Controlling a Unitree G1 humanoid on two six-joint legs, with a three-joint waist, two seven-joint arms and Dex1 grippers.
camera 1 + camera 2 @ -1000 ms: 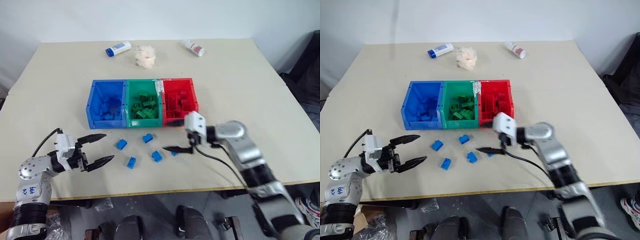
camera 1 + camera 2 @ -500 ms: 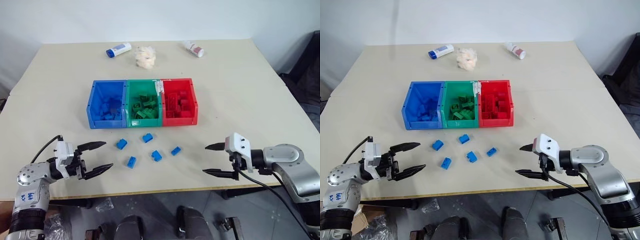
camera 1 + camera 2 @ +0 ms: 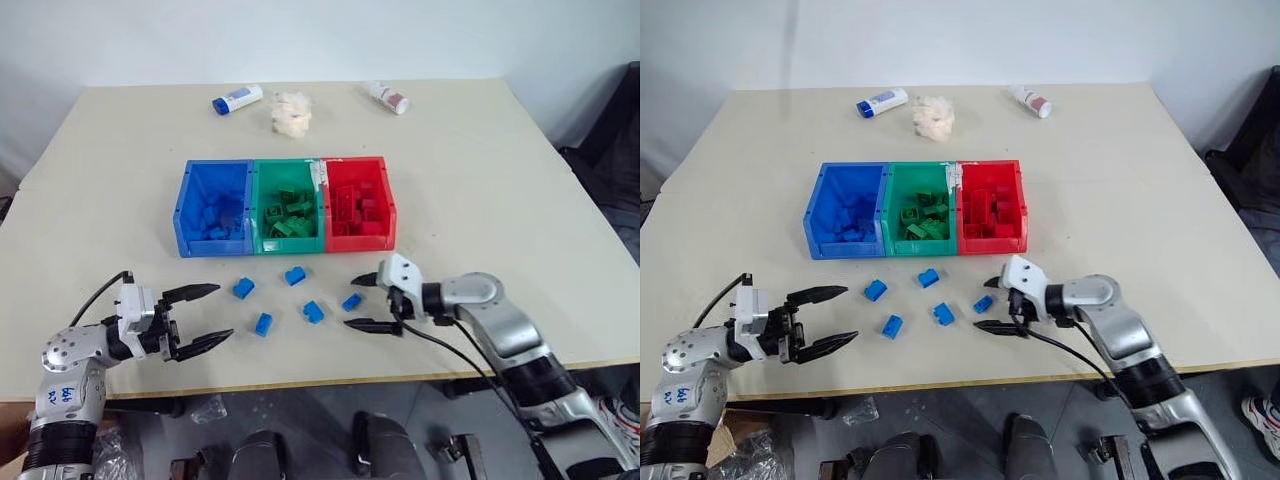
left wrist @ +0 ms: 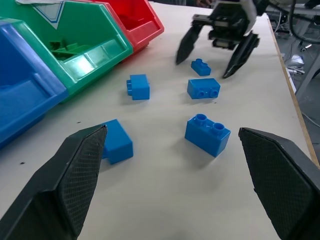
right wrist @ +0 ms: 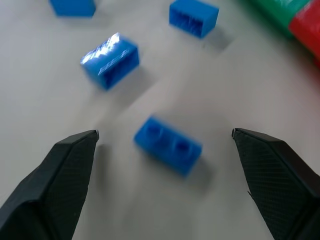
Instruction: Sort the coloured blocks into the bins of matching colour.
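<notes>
While spread wide over the tabletop [image 3: 480, 180], right gripper [image 3: 362, 302] brackets the rightmost blue brick [image 3: 351, 301]: brick lying flat between the two black fingertips, untouched by either, nothing gripped. Seen along those fingers, same brick [image 5: 168, 146] sits squarely in the gap, studs up, with three more blue bricks [image 5: 110, 60] [image 5: 193, 17] farther out beyond the tips. Left gripper [image 3: 205, 315] likewise spread as wide as it goes, empty, pointing level across the table toward the loose bricks. Ahead of its tips, well apart from them: one brick [image 4: 207, 134] nearest the middle of the gap, one [image 4: 116, 141] just beside the one fingertip, two more [image 4: 138, 86] [image 4: 203, 88] beyond, and farthest out the small one [image 4: 200, 66] straddled by the other gripper. Five loose blue bricks in all, scattered between the two grippers, among them ones at [image 3: 242, 288], [image 3: 294, 275], [image 3: 263, 323] and [image 3: 313, 311]. Past the bricks, farther from both sets of jaws, the three joined bins: blue bin [image 3: 212, 210] already holding blue pieces, green bin [image 3: 288, 208] holding green ones, red bin [image 3: 358, 204] holding red ones. At the far edge, well away from everything: blue-capped white bottle [image 3: 236, 98], crumpled pale wad [image 3: 291, 111], red-capped white bottle [image 3: 387, 96].
</notes>
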